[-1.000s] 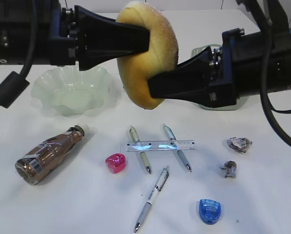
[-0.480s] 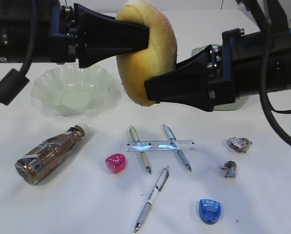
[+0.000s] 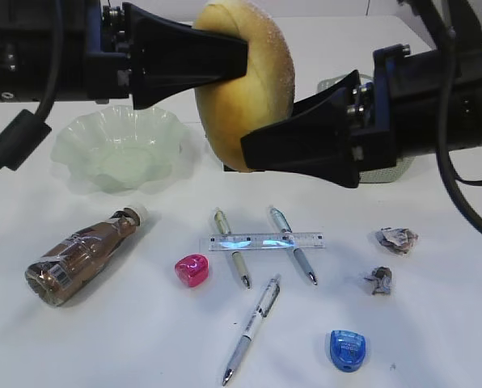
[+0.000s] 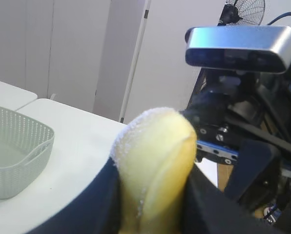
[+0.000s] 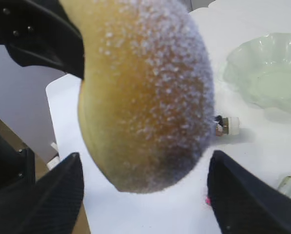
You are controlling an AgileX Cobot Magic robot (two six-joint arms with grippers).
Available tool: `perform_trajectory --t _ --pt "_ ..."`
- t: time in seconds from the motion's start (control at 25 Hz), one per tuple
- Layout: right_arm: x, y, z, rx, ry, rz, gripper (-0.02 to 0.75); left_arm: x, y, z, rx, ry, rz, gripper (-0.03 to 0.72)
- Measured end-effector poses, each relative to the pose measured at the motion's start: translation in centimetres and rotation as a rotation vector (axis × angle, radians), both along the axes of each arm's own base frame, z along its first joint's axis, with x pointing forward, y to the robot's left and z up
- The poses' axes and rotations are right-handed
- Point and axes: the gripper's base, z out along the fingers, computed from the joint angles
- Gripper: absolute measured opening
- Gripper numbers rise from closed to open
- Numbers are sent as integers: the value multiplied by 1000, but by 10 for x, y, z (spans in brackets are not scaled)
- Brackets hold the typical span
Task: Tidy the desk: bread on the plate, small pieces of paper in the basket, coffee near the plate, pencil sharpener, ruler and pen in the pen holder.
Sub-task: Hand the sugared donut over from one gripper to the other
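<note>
Aloft, the left claw (image 4: pixel 153 204) clamps the oval, sugar-crusted bread (image 3: pixel 245 85) above the white counter (image 3: pixel 128 339). Spread jaws of the right claw (image 5: pixel 140 204) flank it without contact. Beyond sits the ruffled translucent plate (image 3: pixel 116 149); the perforated basket (image 4: pixel 16 151) is cropped.

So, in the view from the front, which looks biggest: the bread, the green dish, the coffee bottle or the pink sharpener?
1. bread, though it is held up nearer the camera, so unsure against the plate
2. plate
3. coffee
4. pink sharpener
</note>
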Motion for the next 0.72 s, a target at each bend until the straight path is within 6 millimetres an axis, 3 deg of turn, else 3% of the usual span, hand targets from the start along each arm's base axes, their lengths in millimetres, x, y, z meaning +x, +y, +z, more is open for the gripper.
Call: perform_trajectory --t 0.36,0.72 --pt "-6 -39 11 -68 -13 -53 595 0 0 0 0 0 0 211" --pt "-13 -52 0 -266 36 -65 594 0 0 0 0 0 0 211"
